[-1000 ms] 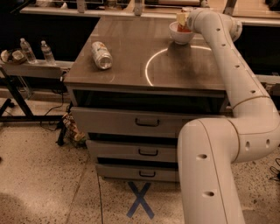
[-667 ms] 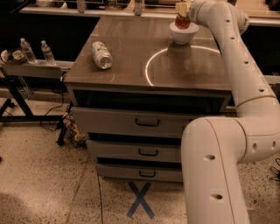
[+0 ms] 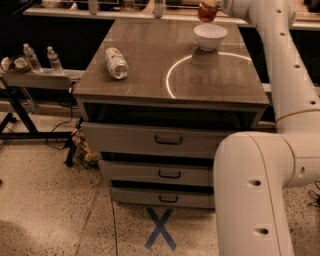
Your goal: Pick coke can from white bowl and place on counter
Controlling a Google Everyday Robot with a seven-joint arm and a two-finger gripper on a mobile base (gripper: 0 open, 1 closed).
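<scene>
Going left to right from my seat: there are a couple of water bottles [image 3: 31, 57] on the side shelf that I can ignore, then a silver can [image 3: 116, 62] lying on its side on the left part of the table [image 3: 150, 82]. It's well apart from everything I care about. The white bowl [image 3: 210, 36] sits near the back right, just behind the ring of light. The thing that matters is that the coke can [image 3: 207, 11] is hanging right above the bowl, clear of the rim and not touching it. It's upright, so its long axis is vertical. It's right at the top edge of my view with the gripper [image 3: 210, 5] on it, and since the can is off the bowl I'm reading the fingers as clamped on the can. The arm [image 3: 280, 75] comes up from the lower right, runs along the table's right side and bends left at the wrist to reach over the bowl. My guess is the set-down means sliding the can toward the bare table in front or to the left before lowering, otherwise it goes back into the bowl.
</scene>
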